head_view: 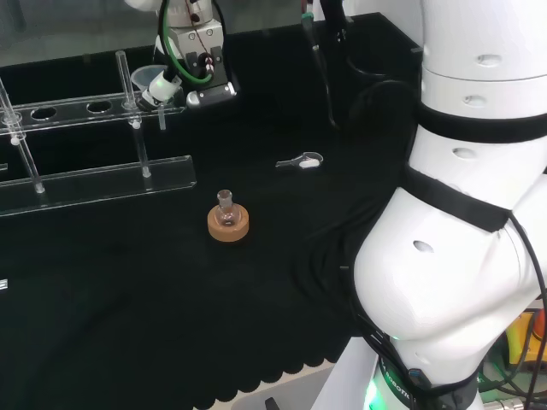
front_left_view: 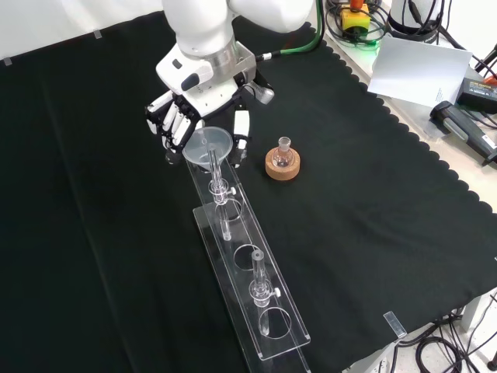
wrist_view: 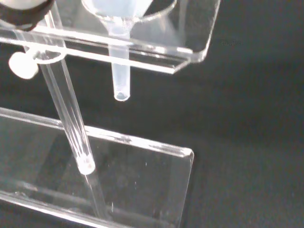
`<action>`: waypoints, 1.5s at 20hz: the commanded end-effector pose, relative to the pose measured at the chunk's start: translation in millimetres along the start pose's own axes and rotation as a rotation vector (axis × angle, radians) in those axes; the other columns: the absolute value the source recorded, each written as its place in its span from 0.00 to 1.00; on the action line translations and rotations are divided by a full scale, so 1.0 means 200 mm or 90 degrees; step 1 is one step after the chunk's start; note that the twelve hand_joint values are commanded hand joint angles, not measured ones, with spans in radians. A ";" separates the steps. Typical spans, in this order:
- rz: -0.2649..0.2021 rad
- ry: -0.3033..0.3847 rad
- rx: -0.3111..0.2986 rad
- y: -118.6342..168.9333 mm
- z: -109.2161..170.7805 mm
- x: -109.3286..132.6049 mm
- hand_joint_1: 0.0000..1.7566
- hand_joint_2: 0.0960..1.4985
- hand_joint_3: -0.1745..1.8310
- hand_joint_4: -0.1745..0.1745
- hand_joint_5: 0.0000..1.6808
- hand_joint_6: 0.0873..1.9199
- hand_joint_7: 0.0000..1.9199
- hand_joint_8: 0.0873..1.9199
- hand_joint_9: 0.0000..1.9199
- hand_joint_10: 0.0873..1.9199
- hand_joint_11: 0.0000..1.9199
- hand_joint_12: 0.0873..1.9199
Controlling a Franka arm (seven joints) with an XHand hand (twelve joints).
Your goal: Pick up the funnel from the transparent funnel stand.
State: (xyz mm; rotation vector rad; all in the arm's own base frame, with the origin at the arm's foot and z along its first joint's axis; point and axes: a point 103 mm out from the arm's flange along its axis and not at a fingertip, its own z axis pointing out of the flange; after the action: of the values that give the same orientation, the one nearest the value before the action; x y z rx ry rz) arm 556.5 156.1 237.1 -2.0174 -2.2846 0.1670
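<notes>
My arm is built of bulky, rounded white links with glossy shells, parted by black bands at the joints, with small oval recesses dotting the shells. Near its base I see a green glow. The hand is black and white: a white block at the wrist, black framework, and fingers capped in white segments. A green cable loops along the wrist beside thin dark wires.
</notes>
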 end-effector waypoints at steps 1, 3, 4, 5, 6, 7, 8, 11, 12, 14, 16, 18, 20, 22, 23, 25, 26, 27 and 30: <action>-0.016 -0.008 -0.032 -0.02 -0.05 0.01 0.45 0.43 0.34 0.70 0.52 0.08 0.54 0.20 0.38 0.19 0.00 0.69; -0.017 0.001 -0.050 -0.03 -0.08 0.00 0.45 0.42 0.35 0.71 0.52 0.09 0.54 0.21 0.38 0.19 0.00 0.70; -0.017 0.000 -0.057 -0.03 -0.10 -0.01 0.45 0.42 0.35 0.72 0.52 0.10 0.55 0.21 0.39 0.18 0.00 0.70; -0.018 -0.002 -0.060 -0.03 -0.11 -0.01 0.45 0.42 0.36 0.74 0.53 0.12 0.55 0.21 0.39 0.18 0.00 0.71; -0.019 -0.006 -0.062 -0.04 -0.13 -0.02 0.45 0.41 0.37 0.76 0.53 0.13 0.56 0.21 0.40 0.18 0.00 0.71; -0.022 -0.012 -0.066 -0.04 -0.15 -0.03 0.46 0.41 0.37 0.77 0.53 0.14 0.56 0.21 0.40 0.17 0.00 0.71; -0.026 -0.019 -0.073 -0.04 -0.17 -0.03 0.46 0.41 0.37 0.78 0.54 0.15 0.56 0.21 0.41 0.17 0.00 0.72; -0.036 -0.037 -0.087 -0.06 -0.22 -0.04 0.46 0.41 0.38 0.81 0.55 0.16 0.57 0.21 0.41 0.17 0.00 0.72; -0.042 -0.046 -0.091 -0.06 -0.23 -0.04 0.46 0.41 0.38 0.81 0.55 0.17 0.58 0.21 0.41 0.17 0.00 0.72; -0.049 -0.061 -0.097 -0.08 -0.27 -0.04 0.46 0.41 0.38 0.82 0.55 0.17 0.58 0.21 0.41 0.17 0.00 0.72; -0.056 -0.077 -0.099 -0.09 -0.30 -0.05 0.46 0.40 0.38 0.82 0.55 0.17 0.58 0.21 0.42 0.17 0.00 0.72; -0.062 -0.087 -0.097 -0.10 -0.33 -0.06 0.46 0.40 0.38 0.83 0.55 0.18 0.58 0.21 0.42 0.17 0.00 0.72; -0.069 -0.100 -0.092 -0.11 -0.35 -0.06 0.47 0.40 0.39 0.84 0.55 0.18 0.58 0.21 0.42 0.17 0.00 0.72; -0.074 -0.112 -0.087 -0.13 -0.38 -0.07 0.47 0.40 0.39 0.86 0.56 0.18 0.59 0.21 0.42 0.16 0.00 0.72; -0.077 -0.117 -0.087 -0.14 -0.39 -0.08 0.47 0.39 0.39 0.87 0.56 0.19 0.59 0.21 0.42 0.16 0.00 0.72; -0.081 -0.122 -0.088 -0.16 -0.40 -0.09 0.47 0.39 0.40 0.89 0.57 0.20 0.60 0.21 0.43 0.16 0.00 0.73; -0.084 -0.127 -0.089 -0.17 -0.41 -0.09 0.47 0.38 0.40 0.89 0.57 0.20 0.60 0.21 0.43 0.16 0.00 0.73; -0.088 -0.131 -0.090 -0.18 -0.41 -0.09 0.47 0.38 0.40 0.90 0.57 0.20 0.60 0.21 0.43 0.16 0.00 0.73; -0.089 -0.143 -0.092 -0.22 -0.44 -0.11 0.47 0.38 0.40 0.90 0.57 0.20 0.60 0.21 0.43 0.16 0.00 0.73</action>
State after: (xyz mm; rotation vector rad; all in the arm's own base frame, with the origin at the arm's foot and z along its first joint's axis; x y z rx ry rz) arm 538.1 136.7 323.7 -1.9962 -2.6035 0.1966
